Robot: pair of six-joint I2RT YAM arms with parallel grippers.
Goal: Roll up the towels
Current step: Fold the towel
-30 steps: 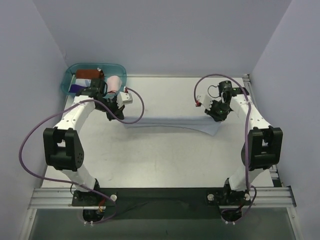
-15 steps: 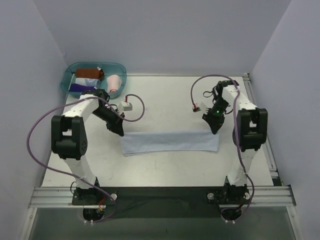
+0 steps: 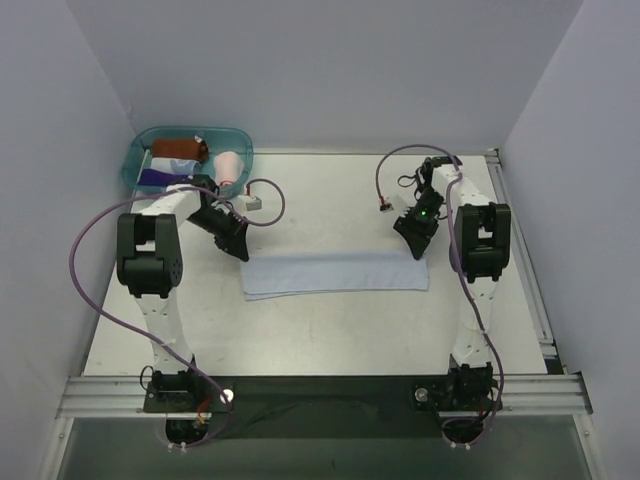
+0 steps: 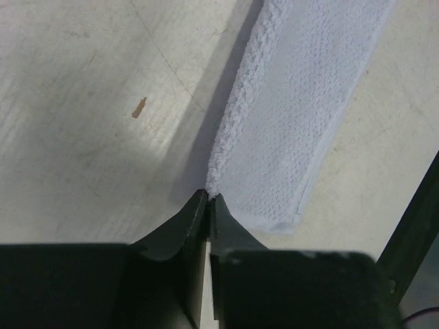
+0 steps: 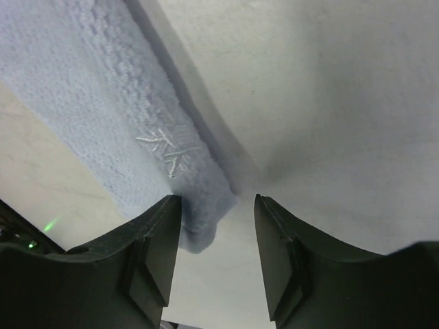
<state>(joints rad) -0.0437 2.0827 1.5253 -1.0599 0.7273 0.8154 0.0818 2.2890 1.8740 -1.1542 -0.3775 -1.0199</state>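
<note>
The blue towel (image 3: 335, 273) lies on the table (image 3: 330, 340), folded into a long narrow strip that runs left to right between the two arms. It looks light, limp and thick-piled, so it should sag from any single hold and slip little on the bare tabletop. An end of the strip seems the best place to take hold, with both corners pinched so that the roll starts straight and the folded layers stay together. A loose start would probably let the soft pile spring open.

The left gripper (image 3: 238, 248) is at the strip's far left corner with its fingers pressed together. Their tips meet exactly where the cloth edge ends, so they appear to pinch a sliver of the corner. The right gripper (image 3: 417, 245) hovers over the right end with its fingers spread, holding nothing, and the strip's tip sits just inside the gap.

How many layers the fold has cannot be seen. No white tag shows, only a small stitched mark in the right wrist view. In the far left tub (image 3: 140, 150), the pink towel (image 3: 230, 164) looks rolled already. The darker bundles beside it are too small to identify.
</note>
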